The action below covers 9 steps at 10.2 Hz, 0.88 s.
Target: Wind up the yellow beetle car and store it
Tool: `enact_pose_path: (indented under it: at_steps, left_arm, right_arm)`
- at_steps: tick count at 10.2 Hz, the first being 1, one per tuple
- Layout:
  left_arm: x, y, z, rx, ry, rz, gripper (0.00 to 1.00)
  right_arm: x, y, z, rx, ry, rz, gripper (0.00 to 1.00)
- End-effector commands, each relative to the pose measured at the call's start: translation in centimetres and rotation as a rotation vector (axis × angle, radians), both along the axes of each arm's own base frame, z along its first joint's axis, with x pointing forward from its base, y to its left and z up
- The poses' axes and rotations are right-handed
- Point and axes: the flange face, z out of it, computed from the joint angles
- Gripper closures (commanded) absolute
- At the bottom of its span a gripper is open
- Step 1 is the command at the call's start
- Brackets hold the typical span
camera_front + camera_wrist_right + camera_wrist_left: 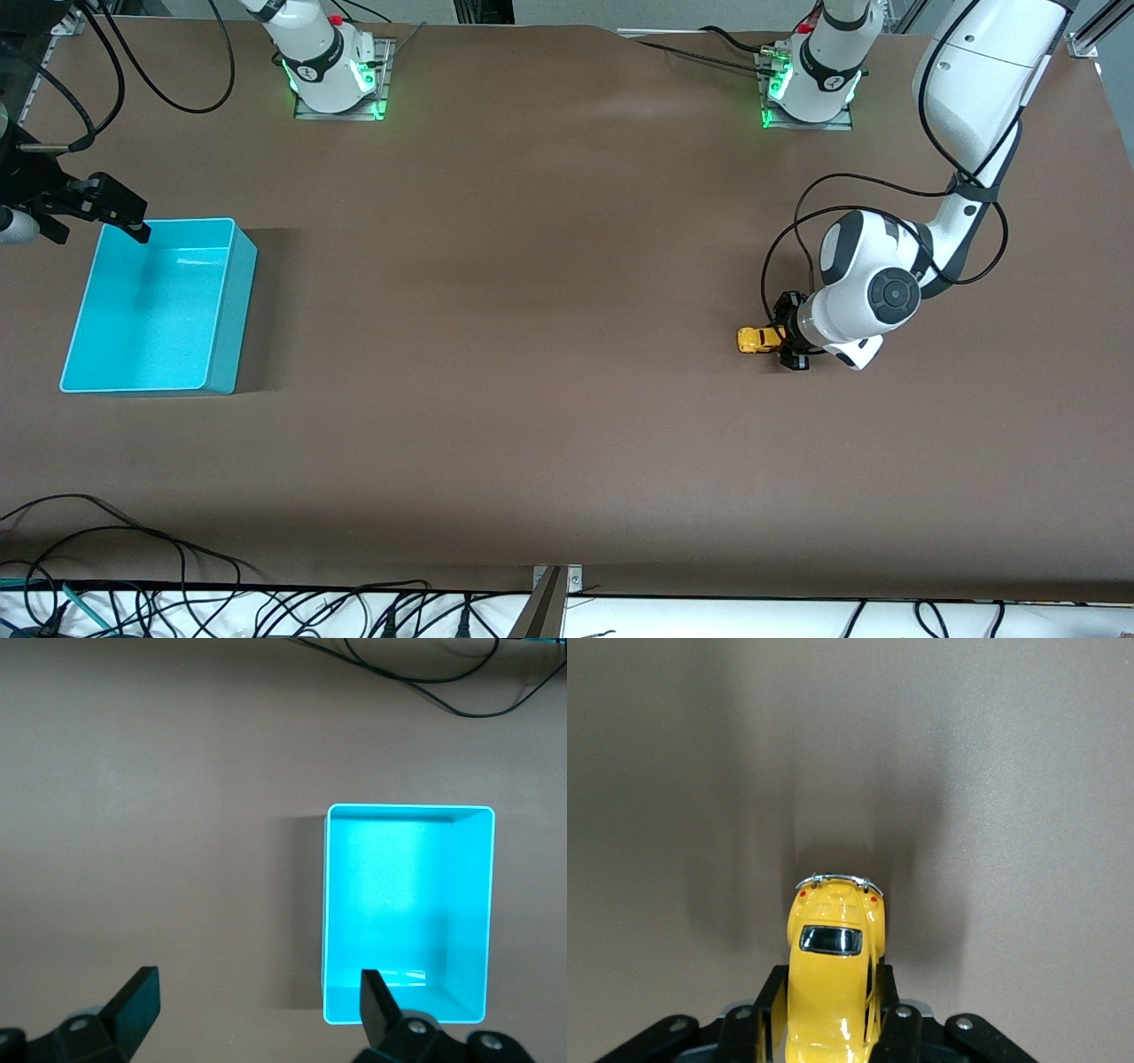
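Note:
The yellow beetle car sits on the brown table toward the left arm's end. My left gripper is down at table level and shut on the car's body, with its rear sticking out past the fingers. In the left wrist view the car fills the gap between the two black fingers, pinched at its sides. My right gripper hangs open over the far corner of the turquoise bin, holding nothing. The right wrist view shows the same gripper with wide-spread fingers above the bin.
The turquoise bin is empty and stands toward the right arm's end of the table. Both arm bases sit along the table's far edge. Loose black cables lie along the edge nearest the front camera.

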Motion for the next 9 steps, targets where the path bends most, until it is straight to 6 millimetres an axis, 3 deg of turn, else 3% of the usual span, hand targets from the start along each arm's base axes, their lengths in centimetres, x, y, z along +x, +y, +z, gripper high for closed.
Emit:
enact_pose_path:
  at_steps: [1,9]
  left_arm:
    - [0.6,1.4,-1.2,-0.001,0.007,0.027,1.0]
    - [0.8,7.9,-2.3,0.057,0.012,-0.028,1.0]
  right_arm:
    - [0.2,0.0,0.5,-0.002,-0.003,-0.002,0.0]
    - [0.1,0.0,0.6,-0.003,-0.006,-0.003,0.0]
